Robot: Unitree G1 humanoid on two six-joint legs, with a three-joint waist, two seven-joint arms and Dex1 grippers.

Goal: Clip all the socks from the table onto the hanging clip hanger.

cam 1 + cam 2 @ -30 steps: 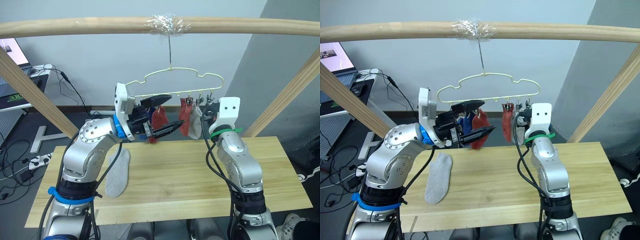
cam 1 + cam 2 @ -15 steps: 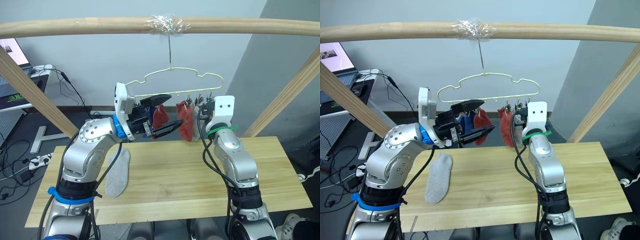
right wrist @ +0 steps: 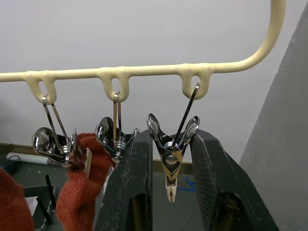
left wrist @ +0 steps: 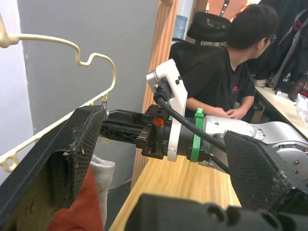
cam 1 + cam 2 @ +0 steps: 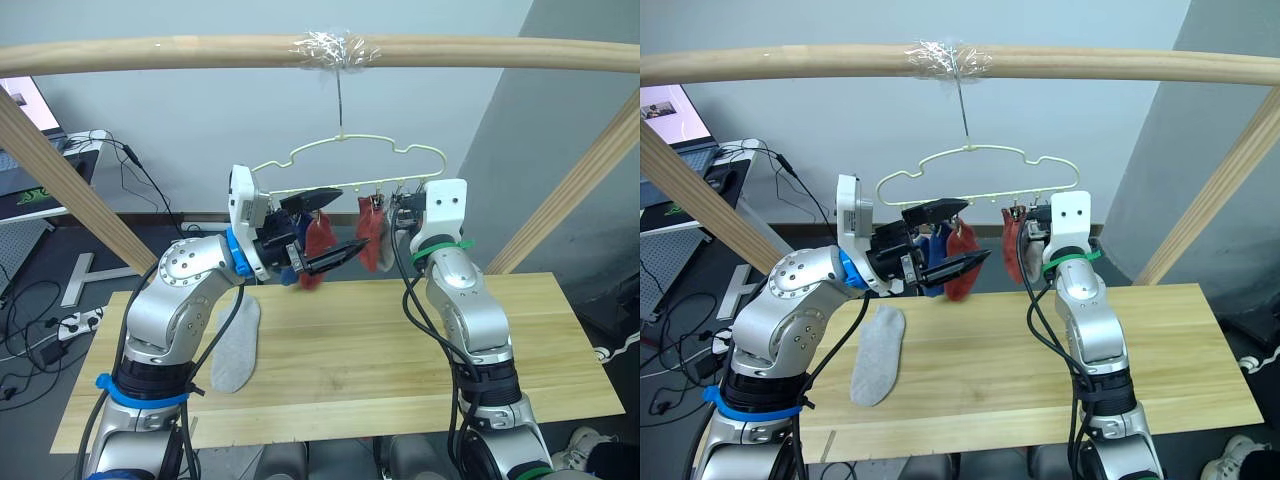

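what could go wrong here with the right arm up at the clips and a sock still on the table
The right gripper has its jaws either side of an empty clip that hangs loosely from the hanger; squeezing could swing it out or twist it.

The hanger hangs from one thin hook, so a push may set the clipped red socks swaying.

The grey sock lies near the table edge by the left arm, which might brush it off.

The clip hanger [image 5: 350, 163] is pale yellow-green wire, its clips [image 3: 169, 154] shiny chrome. Two rust red socks [image 5: 318, 245] hang from it, beside what looks like a light grey one [image 5: 387, 250] and a blue one [image 5: 932, 248], mostly hidden. Another light grey sock [image 5: 236, 345] lies on the pale yellow-brown, grained tabletop [image 5: 540, 340]. Both grippers' fingers [image 3: 137, 192] are black.
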